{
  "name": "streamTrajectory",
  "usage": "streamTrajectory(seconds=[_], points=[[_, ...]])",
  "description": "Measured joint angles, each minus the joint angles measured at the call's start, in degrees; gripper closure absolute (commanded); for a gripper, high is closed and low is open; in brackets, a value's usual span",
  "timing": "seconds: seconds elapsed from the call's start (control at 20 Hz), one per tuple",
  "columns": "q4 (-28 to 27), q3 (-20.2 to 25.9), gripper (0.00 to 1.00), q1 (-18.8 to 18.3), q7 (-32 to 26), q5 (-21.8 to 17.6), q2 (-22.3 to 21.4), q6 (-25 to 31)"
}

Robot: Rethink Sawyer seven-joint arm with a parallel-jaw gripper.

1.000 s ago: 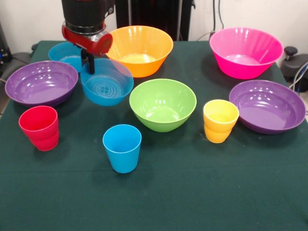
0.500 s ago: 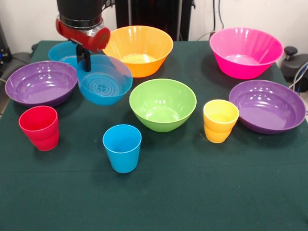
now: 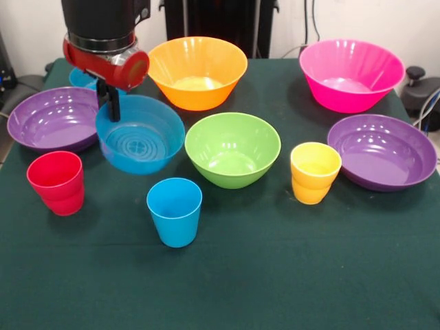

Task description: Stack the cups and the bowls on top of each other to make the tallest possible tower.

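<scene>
dark green tablecloth (image 3: 275,275), white wall (image 3: 289,20) behind; hand (image 3: 110,106) pinching blue bowl (image 3: 141,144) rim.

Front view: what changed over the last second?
The gripper, shut on the rim of a small blue bowl, carried it leftward in the picture and lower; the bowl now sits more level, overlapping the left purple bowl. The blue cup, red cup, yellow cup and the other bowls stayed put.
</scene>
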Motion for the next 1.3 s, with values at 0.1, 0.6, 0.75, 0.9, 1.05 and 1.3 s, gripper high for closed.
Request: streamTrajectory(seconds=[0.1, 0.6, 0.75, 0.9, 1.05, 1.3], points=[[-1.9, 1.2, 1.0, -0.1, 0.0, -0.1, 0.4, 0.9], [-3.9, 4.7, 1.0, -0.9, 0.0, -0.2, 0.2, 1.1], [-3.9, 5.4, 1.0, -1.1, 0.0, -0.3, -0.3, 1.1], [-3.9, 5.9, 1.0, -1.1, 0.0, -0.3, -0.8, 1.1], [-3.9, 6.3, 1.0, -1.1, 0.0, -0.3, -1.3, 1.1], [-3.9, 7.1, 1.0, -1.4, 0.0, -0.4, -1.7, 1.1]])
